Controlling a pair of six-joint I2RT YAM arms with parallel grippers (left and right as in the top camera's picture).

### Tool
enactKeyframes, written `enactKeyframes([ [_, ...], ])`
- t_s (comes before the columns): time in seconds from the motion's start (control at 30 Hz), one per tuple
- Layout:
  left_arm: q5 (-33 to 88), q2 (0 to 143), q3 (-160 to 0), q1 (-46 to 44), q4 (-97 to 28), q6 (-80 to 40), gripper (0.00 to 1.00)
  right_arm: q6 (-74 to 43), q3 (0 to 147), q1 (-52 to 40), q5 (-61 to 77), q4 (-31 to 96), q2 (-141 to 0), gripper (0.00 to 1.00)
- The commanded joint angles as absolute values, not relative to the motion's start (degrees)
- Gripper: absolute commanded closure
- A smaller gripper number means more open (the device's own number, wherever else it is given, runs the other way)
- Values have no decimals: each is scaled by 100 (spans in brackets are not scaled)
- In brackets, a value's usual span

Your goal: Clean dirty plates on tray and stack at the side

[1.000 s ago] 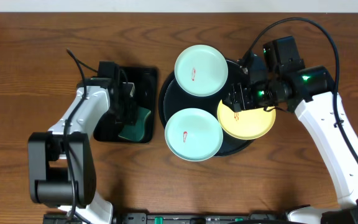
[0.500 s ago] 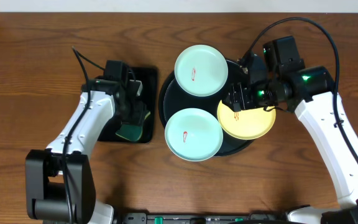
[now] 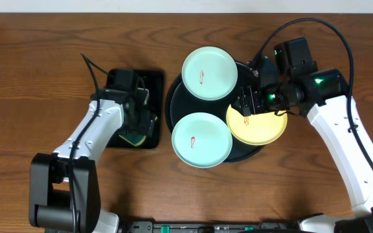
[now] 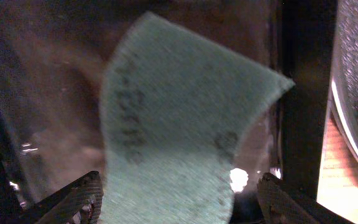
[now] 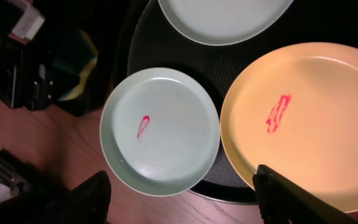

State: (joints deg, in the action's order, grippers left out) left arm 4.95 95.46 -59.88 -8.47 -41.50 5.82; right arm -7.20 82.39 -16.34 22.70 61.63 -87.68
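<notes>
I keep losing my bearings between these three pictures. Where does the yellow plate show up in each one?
Overhead: the yellow plate lies right of centre, at the right edge of the round black tray.
Left wrist: not in it; a green sponge fills most of the view.
Right wrist: it fills the right side.
Shared landmark: the smeared mint-green plate just left of it.
</notes>
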Motion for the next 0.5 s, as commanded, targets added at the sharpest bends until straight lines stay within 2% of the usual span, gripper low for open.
enactKeyframes([
  [0.0,401,9548,-5909,-860,-4143,578,19,-768,8315,-1693,2340,6149,-8659,27],
  [0.17,399,9548,-5815,-860,-4064,602,19,-768,8313,-1693,2342,6154,-8659,27],
  [0.37,386,9550,-5288,-860,-3395,679,19,-770,8315,-1693,2342,6152,-8659,27],
  [0.47,384,9550,-5146,-860,-3262,681,23,-768,8313,-1693,2340,6154,-8659,27],
])
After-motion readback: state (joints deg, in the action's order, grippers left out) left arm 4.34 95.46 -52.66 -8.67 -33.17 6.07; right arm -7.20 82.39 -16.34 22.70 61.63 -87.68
